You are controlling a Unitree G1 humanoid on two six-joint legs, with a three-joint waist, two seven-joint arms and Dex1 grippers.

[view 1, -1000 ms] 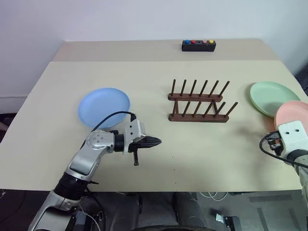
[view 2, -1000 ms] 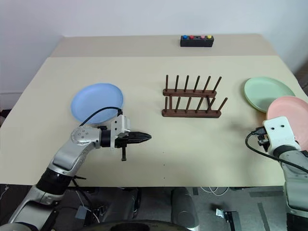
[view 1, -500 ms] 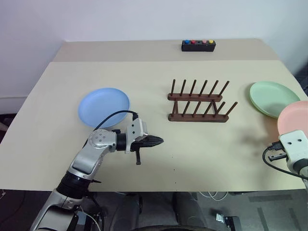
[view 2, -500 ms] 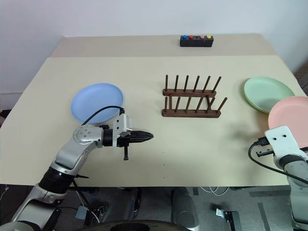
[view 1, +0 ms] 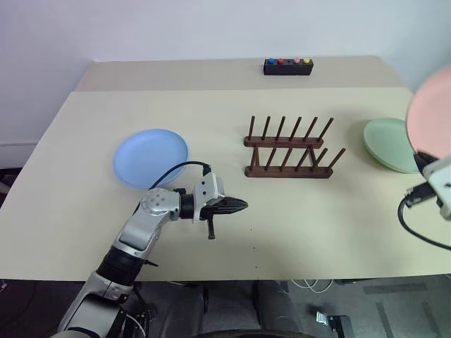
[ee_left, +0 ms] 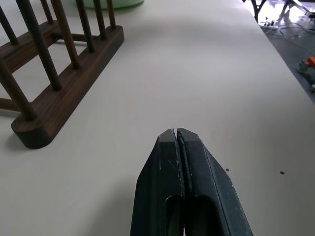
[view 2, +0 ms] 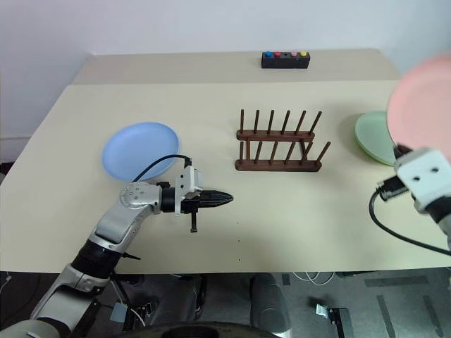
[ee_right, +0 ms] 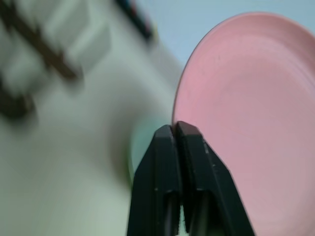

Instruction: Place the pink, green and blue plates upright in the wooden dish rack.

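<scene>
The pink plate (view 2: pixel 423 98) hangs in the air at the far right, tilted up on edge. My right gripper (ee_right: pixel 175 125) is shut on its lower rim. Just beyond it, the green plate (view 1: pixel 387 144) lies flat on the table, partly hidden by the pink one. The blue plate (view 1: pixel 150 156) lies flat at the left. The wooden dish rack (view 1: pixel 289 149) stands empty in the middle. My left gripper (view 1: pixel 243 205) is shut with nothing in it. It hovers low over the table in front of the blue plate and points right, past the front of the rack (ee_left: pixel 59 83).
A small black box with coloured buttons (view 1: pixel 287 66) sits at the back of the table. The table's front edge (view 1: pixel 282 271) runs close below both arms, and its right edge lies just past the green plate.
My right gripper has closed on the pink plate and lifted it off the table, tipping it from flat to nearly upright. The left arm has barely moved.
</scene>
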